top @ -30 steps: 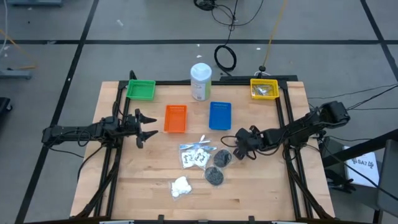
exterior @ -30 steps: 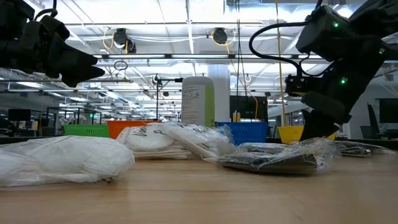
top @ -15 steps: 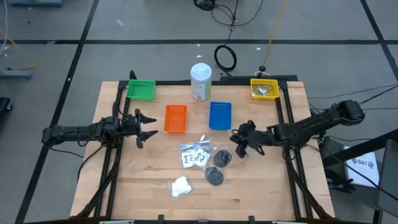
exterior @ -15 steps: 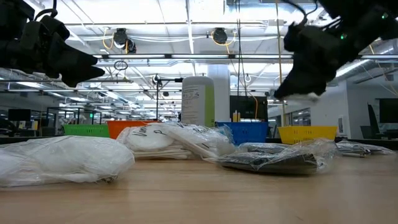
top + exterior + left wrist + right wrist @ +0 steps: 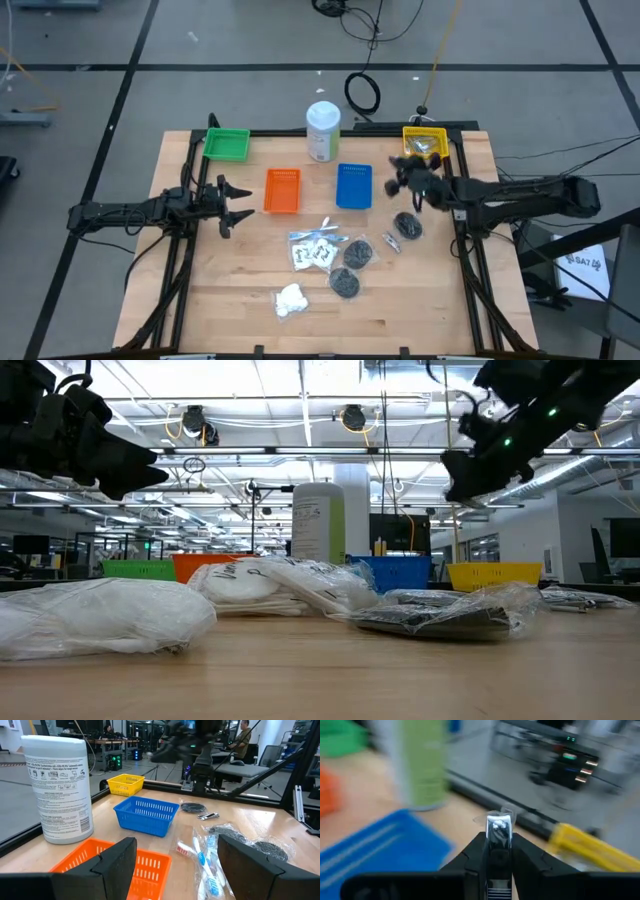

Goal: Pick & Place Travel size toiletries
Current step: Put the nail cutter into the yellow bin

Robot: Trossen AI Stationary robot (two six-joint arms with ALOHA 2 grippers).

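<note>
The right hand, raised above the counter, is clamped on a slim silvery stick and sits beside the yellow tray, evidently for sorting there, while the left hand waits, fingers apart, beside the orange tray.

the left arm reaches in low and level from the left edge of the table, and its left gripper hangs above the surface with both dark fingers spread wide apart. the right arm stretches in from the right edge, nearly straight and raised off the table, ending toward the far right part of the table. its right gripper has its fingers pressed together on a slim silvery stick that pokes out past the fingertips.
</note>
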